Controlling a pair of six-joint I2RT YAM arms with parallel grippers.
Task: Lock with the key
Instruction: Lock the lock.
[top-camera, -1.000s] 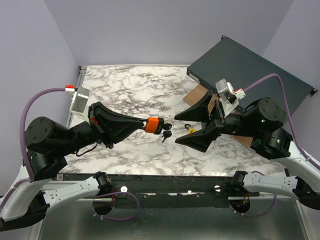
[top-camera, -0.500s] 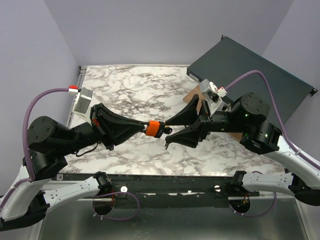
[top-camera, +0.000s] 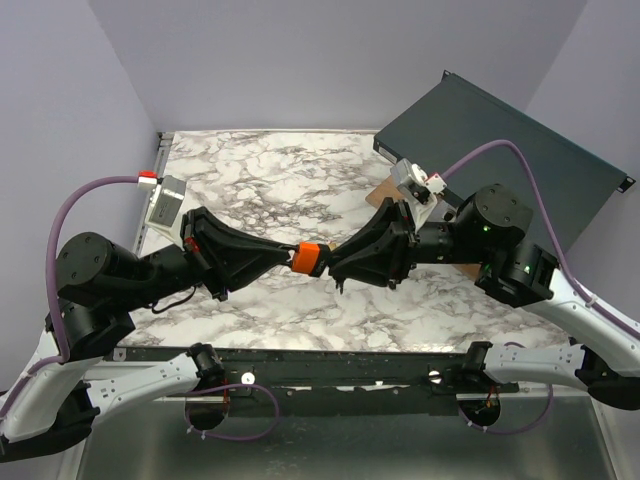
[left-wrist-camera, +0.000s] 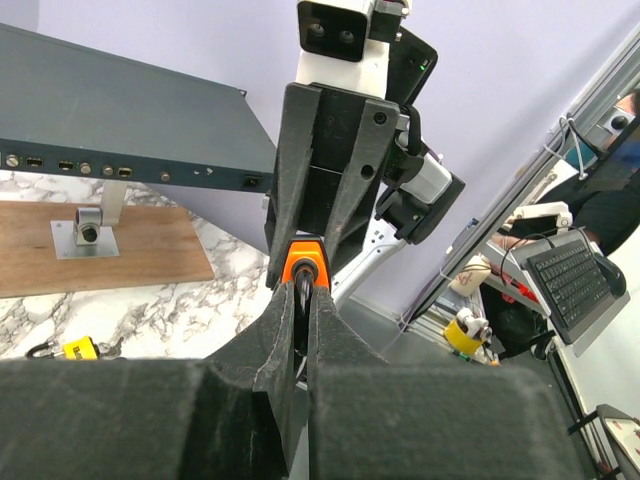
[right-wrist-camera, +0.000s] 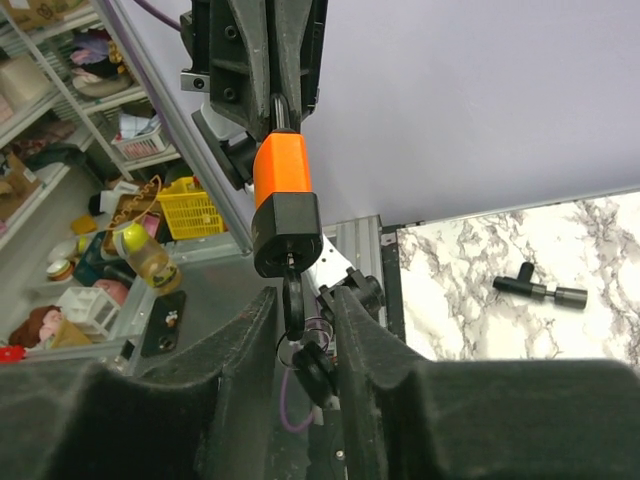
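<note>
centre frame: left gripper (top-camera: 293, 253) is holding the padlock (right-wrist-camera: 279, 196); right gripper (top-camera: 338, 266) is straddling the key (right-wrist-camera: 296, 299), jaws narrow, grip unclear. next: pinching firmly, then twisting.

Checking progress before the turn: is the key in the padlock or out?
In. The key sticks out of the padlock's black underside, its head between the right gripper's fingers.

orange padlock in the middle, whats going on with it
The left hand is shut on the shackle of the orange padlock, holding it in the air over the marble table. A key sits in the bottom of the lock. The right hand has its fingers on either side of that key with a small gap showing, so it does not look clamped yet.
</note>
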